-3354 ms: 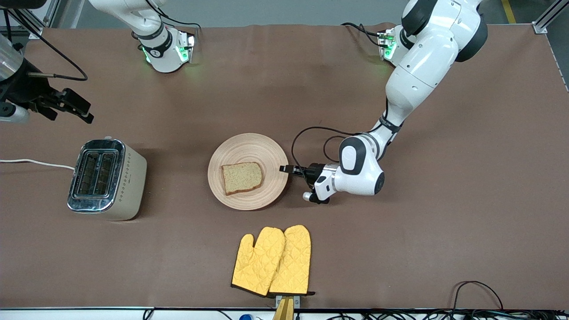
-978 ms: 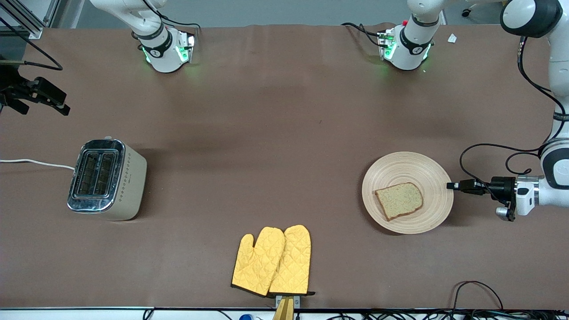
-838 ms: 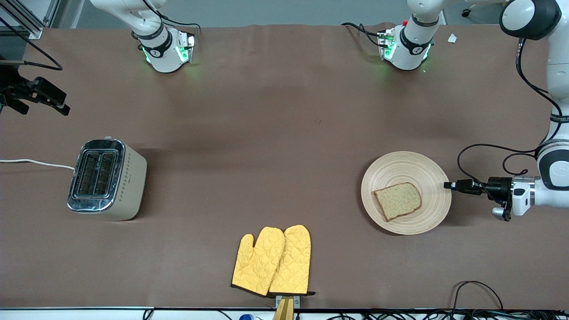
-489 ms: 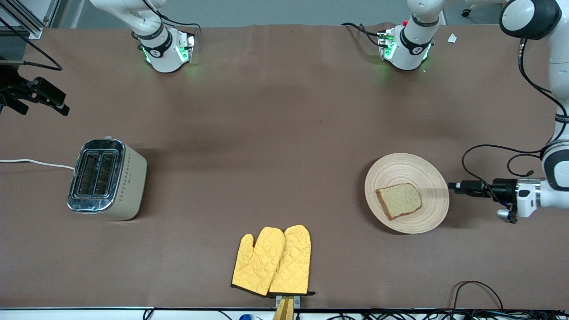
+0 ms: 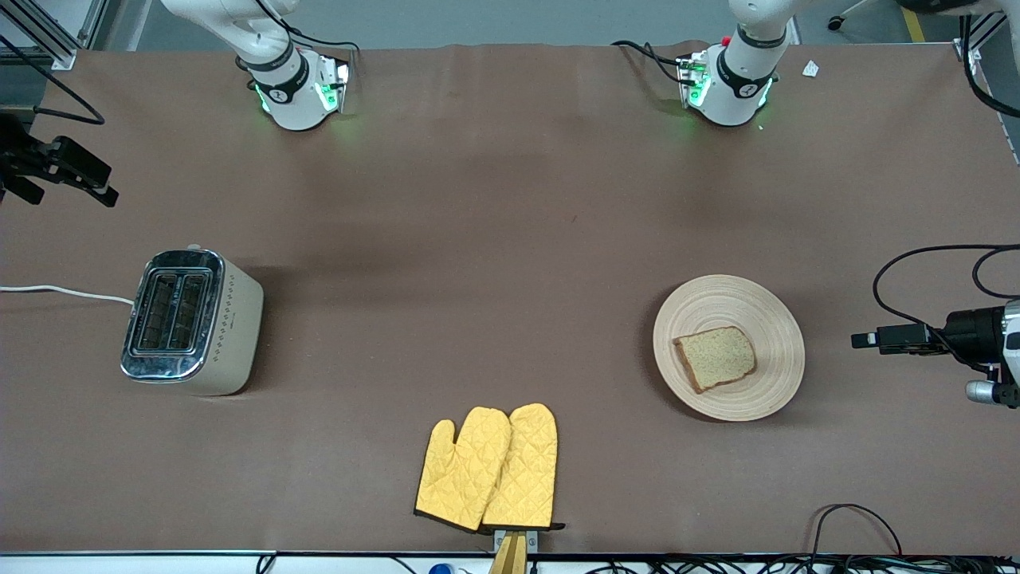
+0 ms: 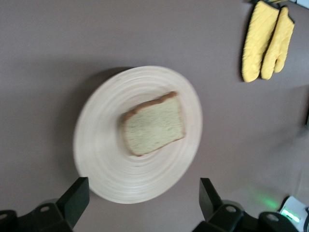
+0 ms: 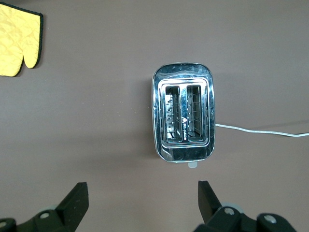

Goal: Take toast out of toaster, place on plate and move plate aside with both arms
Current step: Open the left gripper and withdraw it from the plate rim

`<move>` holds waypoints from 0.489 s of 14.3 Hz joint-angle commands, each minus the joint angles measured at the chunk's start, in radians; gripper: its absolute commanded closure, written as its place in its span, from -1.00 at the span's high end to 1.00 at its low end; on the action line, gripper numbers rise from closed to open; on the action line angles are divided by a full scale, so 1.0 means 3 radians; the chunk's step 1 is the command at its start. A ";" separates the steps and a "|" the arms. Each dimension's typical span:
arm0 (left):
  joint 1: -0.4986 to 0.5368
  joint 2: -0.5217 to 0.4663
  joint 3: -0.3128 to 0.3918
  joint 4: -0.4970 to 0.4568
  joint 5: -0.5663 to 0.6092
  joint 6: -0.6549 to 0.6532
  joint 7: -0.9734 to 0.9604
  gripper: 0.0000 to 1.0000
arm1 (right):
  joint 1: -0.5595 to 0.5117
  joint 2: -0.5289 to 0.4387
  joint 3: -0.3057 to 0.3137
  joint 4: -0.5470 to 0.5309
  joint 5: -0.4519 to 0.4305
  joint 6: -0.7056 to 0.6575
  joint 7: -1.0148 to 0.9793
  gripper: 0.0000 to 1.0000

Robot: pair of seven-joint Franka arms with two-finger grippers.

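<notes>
The pale wooden plate [image 5: 745, 301] lies on the brown table toward the left arm's end, with the toast [image 5: 715, 358] flat on it. My left gripper [image 5: 865, 340] is open and empty, raised well above the table, away from the plate. In the left wrist view the plate [image 6: 99, 145] and toast [image 6: 153, 124] lie ahead of my open left gripper [image 6: 141, 192]. My right gripper [image 5: 84, 171] is open and empty, raised at the right arm's end of the table. In the right wrist view my right gripper [image 7: 140, 193] looks down on the toaster.
A chrome and beige toaster [image 5: 191, 320] [image 7: 183, 118] with two empty slots stands toward the right arm's end, its white cord [image 5: 64, 292] trailing off the table. A pair of yellow oven mitts [image 5: 490, 469] [image 6: 265, 41] [image 7: 17, 41] lies near the table's front edge.
My left gripper dragged the plate with the toast from the table's middle to the left arm's end, let go of the rim and drew back. The right gripper barely moved.
</notes>
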 commanded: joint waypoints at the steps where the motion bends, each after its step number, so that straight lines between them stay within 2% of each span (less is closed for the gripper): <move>1: -0.0610 -0.0358 0.0052 0.0094 0.0487 0.0033 -0.0348 1.00 | -0.0024 0.0006 0.0002 0.0029 -0.0031 -0.0043 0.0002 1.00; 5: -0.0867 -0.0594 0.0016 0.0084 0.1010 0.0007 -0.0777 1.00 | -0.0029 0.0006 -0.0003 0.0004 -0.0021 -0.0023 0.0002 1.00; 7: -0.0949 -0.0793 0.0016 0.0069 0.1149 -0.0049 -0.0834 1.00 | -0.0024 0.0006 0.0002 -0.0006 -0.0021 -0.0033 -0.0008 1.00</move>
